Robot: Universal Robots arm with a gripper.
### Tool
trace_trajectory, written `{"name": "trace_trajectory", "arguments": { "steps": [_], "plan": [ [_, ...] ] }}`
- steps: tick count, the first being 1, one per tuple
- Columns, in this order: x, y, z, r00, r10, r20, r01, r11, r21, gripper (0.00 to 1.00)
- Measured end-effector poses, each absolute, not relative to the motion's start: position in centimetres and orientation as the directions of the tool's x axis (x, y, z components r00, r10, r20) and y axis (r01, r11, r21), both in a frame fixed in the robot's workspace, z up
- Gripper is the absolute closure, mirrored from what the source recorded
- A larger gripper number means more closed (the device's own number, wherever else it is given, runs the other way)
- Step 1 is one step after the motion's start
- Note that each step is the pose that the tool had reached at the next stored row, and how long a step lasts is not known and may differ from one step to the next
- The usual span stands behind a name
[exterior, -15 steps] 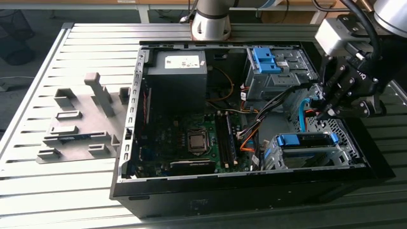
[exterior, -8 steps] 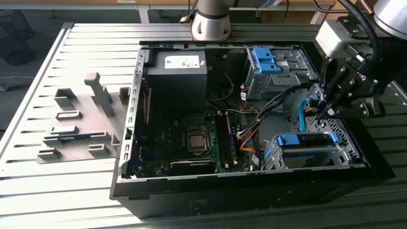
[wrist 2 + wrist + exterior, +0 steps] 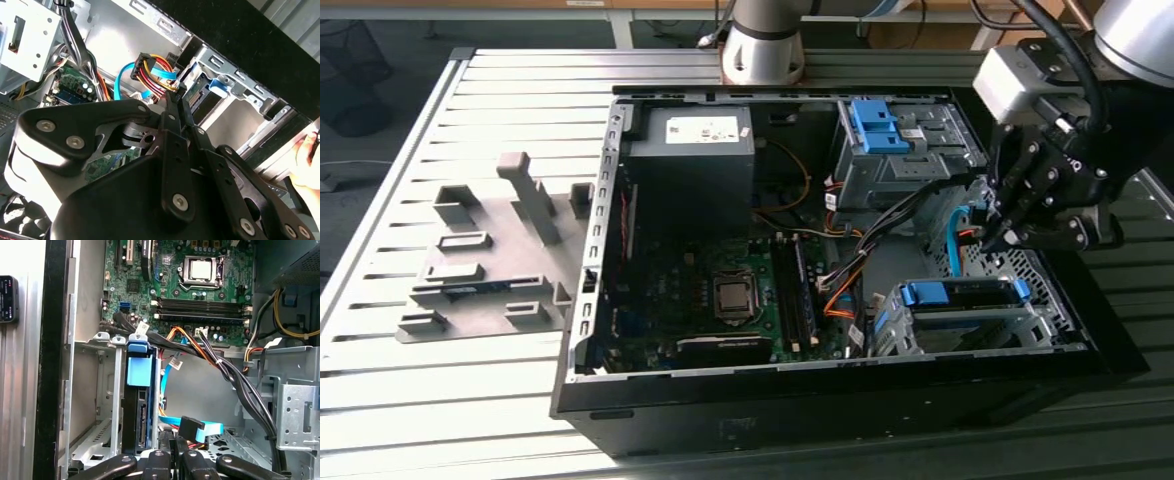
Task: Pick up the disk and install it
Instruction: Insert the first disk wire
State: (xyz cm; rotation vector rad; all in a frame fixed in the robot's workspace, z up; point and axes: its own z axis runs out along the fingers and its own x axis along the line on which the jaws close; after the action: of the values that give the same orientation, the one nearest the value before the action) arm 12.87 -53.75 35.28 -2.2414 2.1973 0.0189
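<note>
A: Now, item one, the gripper (image 3: 1007,238)?

B: Black, linked fingers, hanging over the open computer case (image 3: 720,400) at the exterior view's right, above the cable bundle. In the second wrist view its fingers (image 3: 175,145) lie closed on the black cable plug.

A: Item two, the disk?

B: Seated in the metal drive cage (image 3: 987,330) at the near corner of the case on the exterior view's right. Its blue frame handle (image 3: 965,292) shows at the top; in the first wrist view the disk (image 3: 139,372) stands edge-on in the cage slot (connector end facing the gripper).

A: Contact?

B: With the black cable plug. The gripper sits just beside the cage, near the blue data cable (image 3: 200,429), apart from the disk.

A: Sundries?

B: Motherboard (image 3: 720,300) with processor in its socket, grey power supply box (image 3: 690,150), a second blue-clipped bay (image 3: 881,130) further back, grey fixture blocks (image 3: 487,260) on the slatted table (image 3: 400,400).
</note>
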Motion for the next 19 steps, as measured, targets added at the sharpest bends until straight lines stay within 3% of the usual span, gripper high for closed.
{"name": "trace_trajectory", "arguments": {
  "steps": [19],
  "plan": [
    [12.4, -55.2, 34.2, -0.042, -0.999, -0.011, -0.999, 0.042, -0.001, 0.84]
  ]
}}
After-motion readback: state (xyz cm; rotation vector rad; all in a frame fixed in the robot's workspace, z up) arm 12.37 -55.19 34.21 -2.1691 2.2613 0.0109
